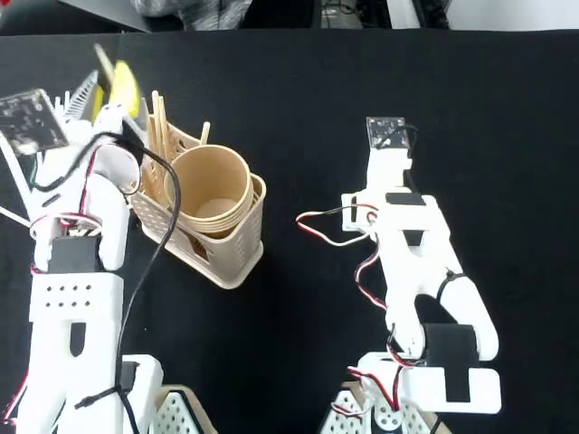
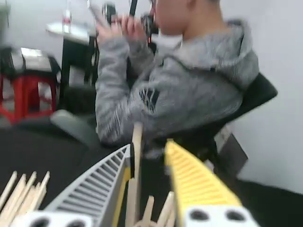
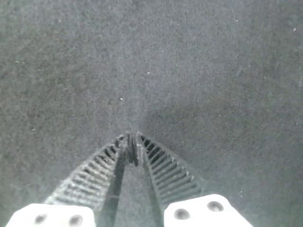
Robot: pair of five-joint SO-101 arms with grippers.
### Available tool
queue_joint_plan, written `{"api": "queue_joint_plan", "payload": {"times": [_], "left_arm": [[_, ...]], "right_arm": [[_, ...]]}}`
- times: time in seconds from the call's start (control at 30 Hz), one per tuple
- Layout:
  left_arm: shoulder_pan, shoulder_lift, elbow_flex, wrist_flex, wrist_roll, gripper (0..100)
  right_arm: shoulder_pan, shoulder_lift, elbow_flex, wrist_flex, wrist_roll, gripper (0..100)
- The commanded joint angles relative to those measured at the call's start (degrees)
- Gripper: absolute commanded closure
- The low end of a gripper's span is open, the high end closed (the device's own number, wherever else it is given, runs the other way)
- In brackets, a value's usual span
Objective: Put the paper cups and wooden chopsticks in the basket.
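Observation:
A beige slatted basket (image 1: 233, 256) stands left of centre on the black table. Stacked paper cups (image 1: 210, 185) sit in it, and several wooden chopsticks (image 1: 160, 134) stand upright at its far-left end. My left gripper (image 1: 101, 86) hovers raised just past that end, open, with its grey and yellow fingers apart. One chopstick (image 2: 136, 163) rises between the jaws against the grey finger (image 2: 102, 182), with a gap to the yellow finger (image 2: 191, 182). More chopstick tips (image 2: 23, 194) show below. My right gripper (image 3: 131, 142) is shut on nothing, low over bare cloth, also seen as the right gripper (image 1: 387, 133) right of the basket.
The black cloth (image 1: 298, 99) covers the whole table, with free room between the basket and the right arm (image 1: 412, 253). Red and black cables (image 1: 330, 226) hang from the right arm. The left arm's cable (image 1: 167, 212) drapes over the basket's near-left side.

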Motion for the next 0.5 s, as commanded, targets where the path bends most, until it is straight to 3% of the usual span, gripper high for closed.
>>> {"api": "queue_joint_plan", "payload": {"times": [0.0, 0.13, 0.27, 0.47], "left_arm": [[-3.1, -0.5, -14.2, 19.5, 3.0, 81], [-9.3, -0.4, -23.9, 30.9, 3.0, 81], [-20.4, 3.5, -29.1, 37.2, 3.7, 81], [-33.2, 25.1, -35.3, 43.6, 4.2, 81]], "right_arm": [[-0.9, -1.3, -0.6, -1.1, -0.1, 98.4], [-0.9, -1.3, -0.6, -1.1, -0.1, 98.4], [-0.9, -1.3, -0.6, -1.1, -0.1, 98.4], [-0.9, -1.3, -0.5, -1.1, -0.1, 98.4]]}}
